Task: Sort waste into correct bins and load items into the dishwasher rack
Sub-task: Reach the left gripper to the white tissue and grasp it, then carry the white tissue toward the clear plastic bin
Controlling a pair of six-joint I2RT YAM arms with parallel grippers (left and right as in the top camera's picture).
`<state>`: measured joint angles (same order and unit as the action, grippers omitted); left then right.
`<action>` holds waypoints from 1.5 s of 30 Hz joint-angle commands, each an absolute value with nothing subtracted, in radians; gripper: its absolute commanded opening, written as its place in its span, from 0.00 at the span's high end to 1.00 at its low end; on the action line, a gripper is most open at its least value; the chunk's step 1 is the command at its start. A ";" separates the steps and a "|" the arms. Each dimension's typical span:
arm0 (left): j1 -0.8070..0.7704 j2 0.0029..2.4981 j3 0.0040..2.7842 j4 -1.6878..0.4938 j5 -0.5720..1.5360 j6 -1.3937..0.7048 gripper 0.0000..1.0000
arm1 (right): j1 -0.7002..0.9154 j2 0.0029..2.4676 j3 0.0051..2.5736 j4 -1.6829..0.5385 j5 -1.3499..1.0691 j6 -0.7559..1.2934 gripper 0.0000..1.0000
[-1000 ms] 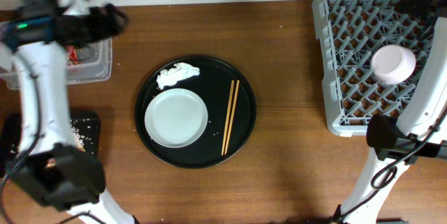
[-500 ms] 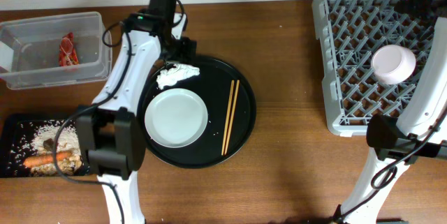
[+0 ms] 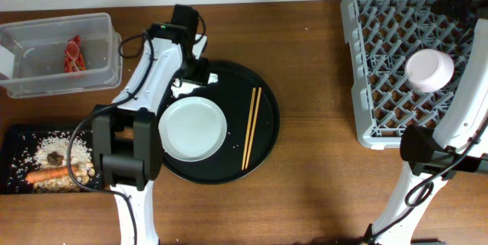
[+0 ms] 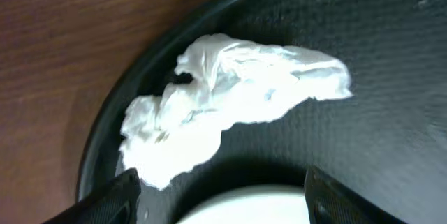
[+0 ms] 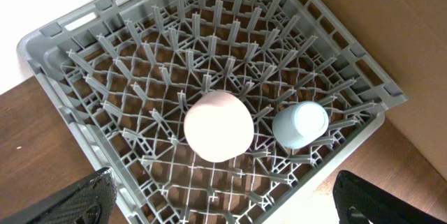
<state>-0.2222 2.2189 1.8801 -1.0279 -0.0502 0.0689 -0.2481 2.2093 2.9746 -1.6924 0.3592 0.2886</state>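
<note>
My left gripper (image 3: pixel 191 75) hangs open over the top-left of the round black tray (image 3: pixel 267 92). The crumpled white tissue (image 4: pixel 223 102) lies just ahead of its fingertips (image 4: pixel 115 196), untouched. The white plate (image 3: pixel 192 128) sits just in front of it, and the two chopsticks (image 3: pixel 251 127) lie to its right. In the grey rack (image 3: pixel 366 85) the pinkish bowl (image 5: pixel 218 125) and light-blue cup (image 5: pixel 299 124) stand upside down. High above the rack, my right gripper (image 5: pixel 230 210) is open wide and empty.
The clear tub (image 3: pixel 30 85) at the back left holds the red wrapper (image 3: pixel 73 53). At the front left, the flat black tray (image 3: pixel 15 134) carries rice scraps, the carrot (image 3: pixel 47 174) and a brown lump (image 3: pixel 55 156).
My left arm swung from the clear tub across to the round tray and settled over the tissue, its jaws narrowing somewhat. The right arm stayed still.
</note>
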 commanded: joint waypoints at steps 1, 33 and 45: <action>-0.226 2.233 1.821 -0.977 -0.076 0.107 0.26 | -0.249 2.181 2.971 -1.698 0.377 0.292 0.02; -0.220 2.185 1.936 -0.872 -0.095 -0.030 1.00 | -0.249 2.181 2.971 -1.698 0.377 0.292 0.02; 0.032 2.024 1.955 -0.647 -0.363 -0.171 1.00 | -0.249 2.181 2.971 -1.698 0.377 0.292 0.02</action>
<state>-0.0505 1.9987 1.9610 -0.6456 -0.2893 -0.1249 -0.2481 2.2093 2.9746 -1.6924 0.3592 0.2878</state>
